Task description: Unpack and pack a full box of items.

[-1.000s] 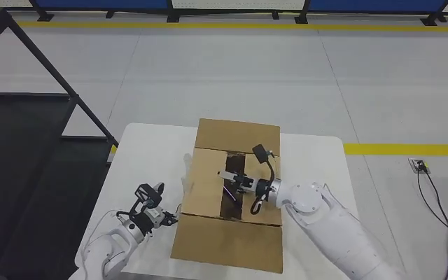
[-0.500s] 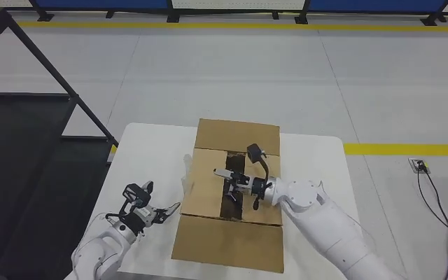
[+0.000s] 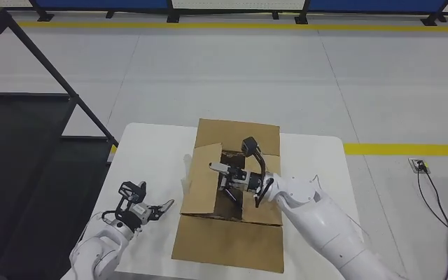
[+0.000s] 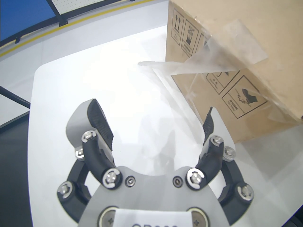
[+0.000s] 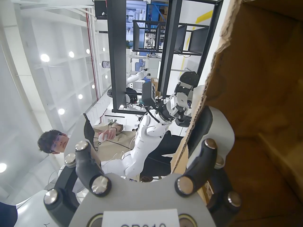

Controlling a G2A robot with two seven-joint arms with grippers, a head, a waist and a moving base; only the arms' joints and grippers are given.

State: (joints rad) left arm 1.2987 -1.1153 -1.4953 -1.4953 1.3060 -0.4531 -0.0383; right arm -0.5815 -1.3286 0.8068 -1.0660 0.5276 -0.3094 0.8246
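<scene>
Box: brown cardboard, sitting mid-way across white table. Far and near flaps folded outward. Side flap on left-arm side standing partly up, opposite flap lying down under right arm. Dark opening down the middle, contents too dark to make out.

Right gripper: over the opening, at free edge of the raised side flap. Spread wide, not clamped. Flap edge running between the fingers and lying against inner face of one finger. Nothing else in the grip. Cardboard inner wall just beyond.

Left gripper: low over bare table, near box side wall but apart from it, pointing toward it. Wide open, ribbed pads facing each other, nothing held.

Tape: clear strips peeled loose from box top edge and corner, sticking out over table on left-gripper side. One strip in left wrist view trailing down close to a fingertip. Contact or not: cannot tell. Another patch stuck to the cardboard above.

Box wall facing left gripper: printed black handling symbols in square frames, wall upright, bottom edge flat on table.
</scene>
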